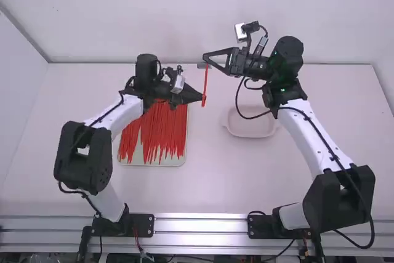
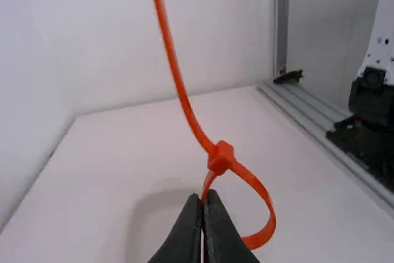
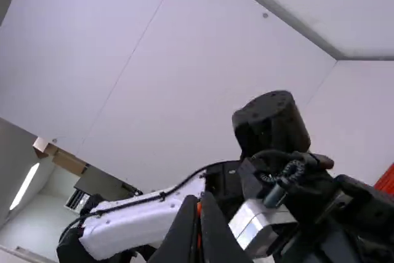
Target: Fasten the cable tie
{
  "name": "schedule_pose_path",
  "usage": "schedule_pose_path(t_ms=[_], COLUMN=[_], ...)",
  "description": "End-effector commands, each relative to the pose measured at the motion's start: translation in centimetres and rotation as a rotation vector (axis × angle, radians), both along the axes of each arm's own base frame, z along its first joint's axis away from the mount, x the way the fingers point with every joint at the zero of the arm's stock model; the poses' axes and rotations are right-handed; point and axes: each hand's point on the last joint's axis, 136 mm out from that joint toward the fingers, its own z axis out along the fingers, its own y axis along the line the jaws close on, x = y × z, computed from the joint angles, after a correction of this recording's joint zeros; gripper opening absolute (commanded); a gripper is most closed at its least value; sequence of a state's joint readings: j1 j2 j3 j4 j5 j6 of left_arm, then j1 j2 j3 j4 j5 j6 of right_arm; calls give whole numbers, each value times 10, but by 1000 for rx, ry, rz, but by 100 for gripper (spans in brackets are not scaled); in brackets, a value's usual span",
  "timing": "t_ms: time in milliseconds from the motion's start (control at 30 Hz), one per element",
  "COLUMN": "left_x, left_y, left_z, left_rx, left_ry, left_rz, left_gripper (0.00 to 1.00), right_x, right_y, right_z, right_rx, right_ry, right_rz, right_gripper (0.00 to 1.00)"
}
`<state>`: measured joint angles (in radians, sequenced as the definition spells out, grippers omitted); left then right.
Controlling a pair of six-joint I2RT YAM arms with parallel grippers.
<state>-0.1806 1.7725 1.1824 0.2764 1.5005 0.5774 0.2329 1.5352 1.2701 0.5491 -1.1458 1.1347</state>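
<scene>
Over the white table (image 1: 258,170), beside the tie-filled beige tray (image 1: 186,140), left gripper (image 1: 201,98) and right gripper (image 1: 202,64) pinched the orange plastic cable tie (image 1: 205,85): looped, seemingly not yet tightened.

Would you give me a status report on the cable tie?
Left gripper shut on cable tie by its head. Right gripper shut on the tail. Loop threaded, slack. Spare ties below, apart.

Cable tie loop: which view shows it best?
Left wrist view: the cable tie head, threaded strap and loop sit just past the left fingers. High view gives a thin red strip; right wrist view, an orange sliver.
</scene>
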Motion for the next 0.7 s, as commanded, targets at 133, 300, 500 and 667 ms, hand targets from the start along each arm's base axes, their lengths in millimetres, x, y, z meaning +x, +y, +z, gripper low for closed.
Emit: schedule_pose_path(t_ms=[133,300,500,667], left_x=[5,10,6,2], left_y=[-2,-2,2,1], left_z=[-1,31,65,80], left_rx=[16,-25,-83,-68], left_ry=[296,293,271,312], left_rz=[26,49,62,31], left_gripper=[2,2,2,2], right_x=[-5,-1,20,3], right_y=[-4,-13,-22,-9], right_z=[22,13,-22,-23], right_rx=[10,-41,-125,-132], right_ry=[-104,-230,-111,-161], right_rz=[-21,-38,-131,-45], right_gripper=[18,98,99,99])
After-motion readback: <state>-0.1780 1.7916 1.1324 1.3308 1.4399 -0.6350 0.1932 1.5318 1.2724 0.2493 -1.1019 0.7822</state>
